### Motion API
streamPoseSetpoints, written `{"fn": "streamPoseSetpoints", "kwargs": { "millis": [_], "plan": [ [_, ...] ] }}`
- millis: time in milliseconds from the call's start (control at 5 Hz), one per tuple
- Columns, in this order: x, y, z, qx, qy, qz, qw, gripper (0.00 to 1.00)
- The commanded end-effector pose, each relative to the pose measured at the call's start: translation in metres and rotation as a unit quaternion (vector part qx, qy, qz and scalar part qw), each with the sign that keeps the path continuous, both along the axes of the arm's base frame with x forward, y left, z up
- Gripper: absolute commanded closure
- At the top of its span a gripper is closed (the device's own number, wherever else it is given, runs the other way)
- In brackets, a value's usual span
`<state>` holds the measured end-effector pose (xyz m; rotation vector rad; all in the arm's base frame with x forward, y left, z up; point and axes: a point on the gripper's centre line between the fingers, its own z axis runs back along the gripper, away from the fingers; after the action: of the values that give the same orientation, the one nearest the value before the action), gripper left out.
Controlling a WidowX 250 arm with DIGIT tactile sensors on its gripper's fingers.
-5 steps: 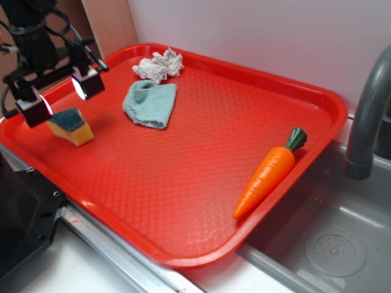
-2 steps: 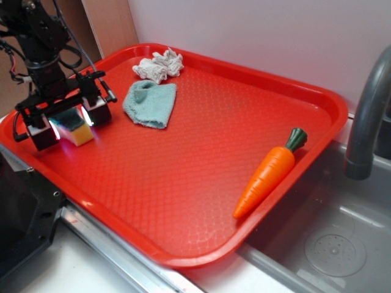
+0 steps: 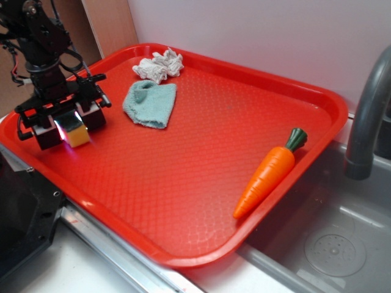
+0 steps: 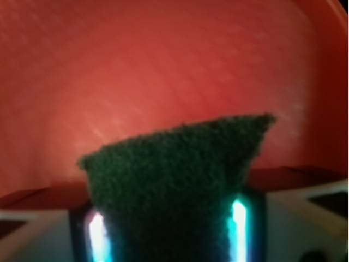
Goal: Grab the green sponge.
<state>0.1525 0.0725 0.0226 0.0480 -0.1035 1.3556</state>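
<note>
Red tray (image 3: 201,177) is carrying one sponge (image 3: 74,129), which we are pinching in our gripper (image 3: 69,127); beside the sponge are lying two cloths and, farther off, one carrot (image 3: 269,173).

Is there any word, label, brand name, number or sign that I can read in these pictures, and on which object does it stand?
No text can be read in either view.
Red plastic tray: only an embossed texture, no lettering.
Orange toy carrot, pale teal terry cloth, white-grey rag: unmarked.
Green sponge between the fingers of the black gripper: no label visible.
Grey faucet: no marking visible.
</note>
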Motion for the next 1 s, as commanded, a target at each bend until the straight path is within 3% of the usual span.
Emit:
{"fn": "streamPoseSetpoints", "kwargs": {
  "millis": [0,200,600,800],
  "plan": [
    [0.023,-0.019,0.078,-0.037,0.007,-0.197,0.98,1.0],
    [0.039,-0.032,0.108,-0.076,-0.003,-0.318,0.945,1.0],
    [0.031,-0.069,0.18,-0.058,-0.075,-0.542,0.835,1.0],
    [0.025,-0.076,0.2,-0.051,-0.093,-0.561,0.821,1.0]
  ]
}}
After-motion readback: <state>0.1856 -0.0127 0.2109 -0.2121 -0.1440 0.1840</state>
